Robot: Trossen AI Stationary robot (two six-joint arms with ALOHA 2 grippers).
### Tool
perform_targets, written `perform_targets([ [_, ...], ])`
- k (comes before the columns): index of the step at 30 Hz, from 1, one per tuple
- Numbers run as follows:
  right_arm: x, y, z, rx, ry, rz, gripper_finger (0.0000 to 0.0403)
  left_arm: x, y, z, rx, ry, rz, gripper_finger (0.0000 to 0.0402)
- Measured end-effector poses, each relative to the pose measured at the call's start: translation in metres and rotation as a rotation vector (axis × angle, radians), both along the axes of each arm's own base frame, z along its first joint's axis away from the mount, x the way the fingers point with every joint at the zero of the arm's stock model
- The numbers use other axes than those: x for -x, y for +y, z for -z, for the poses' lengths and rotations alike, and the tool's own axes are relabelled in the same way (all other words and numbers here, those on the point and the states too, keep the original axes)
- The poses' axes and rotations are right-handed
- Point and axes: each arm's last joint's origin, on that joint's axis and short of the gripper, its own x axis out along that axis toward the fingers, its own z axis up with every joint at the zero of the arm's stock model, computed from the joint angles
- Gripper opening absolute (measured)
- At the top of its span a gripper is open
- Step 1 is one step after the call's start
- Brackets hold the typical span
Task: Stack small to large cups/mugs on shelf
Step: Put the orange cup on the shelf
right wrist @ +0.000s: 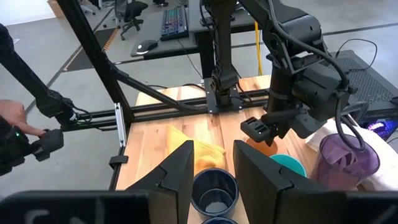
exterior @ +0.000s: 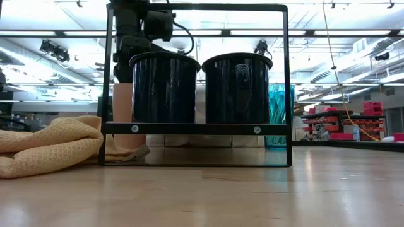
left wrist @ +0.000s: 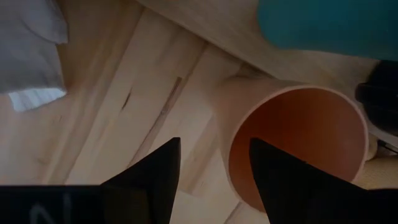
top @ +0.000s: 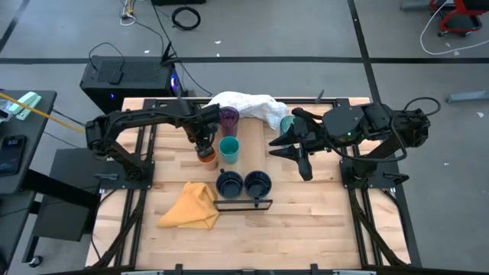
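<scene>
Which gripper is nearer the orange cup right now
Left. The left gripper sits right over the orange cup, fingers straddling its rim. The right gripper hangs well off to the side, beyond the teal cup.

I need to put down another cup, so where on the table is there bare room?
Bare wood lies in front of the two navy mugs and right of them, below the right gripper. It is crowded around the orange cup, teal cup and left gripper.

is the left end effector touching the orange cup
Cannot tell. In the left wrist view one finger overlaps the orange cup's rim, but no view plainly shows contact or a gap.
</scene>
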Motion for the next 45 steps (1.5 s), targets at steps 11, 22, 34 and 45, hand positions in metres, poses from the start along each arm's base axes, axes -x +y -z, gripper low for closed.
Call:
perform_targets([
  [11,0.0,0.0,0.0,0.0,0.0,0.0,0.0119,0.0,-0.001,0.001,0.01,0.002,-0.059,0.0195],
  [22,0.0,0.0,0.0,-0.001,0.0,0.001,0.0119,-0.001,-0.001,0.001,0.032,-0.004,-0.114,0.0189],
  [34,0.0,0.0,0.0,0.005,-0.002,0.014,0.0119,-0.003,-0.007,0.001,0.048,-0.008,-0.148,0.0171],
  [45,0.0,0.0,0.0,0.005,-0.002,0.015,0.0119,-0.006,-0.014,0.001,0.044,-0.01,-0.099,0.0143],
])
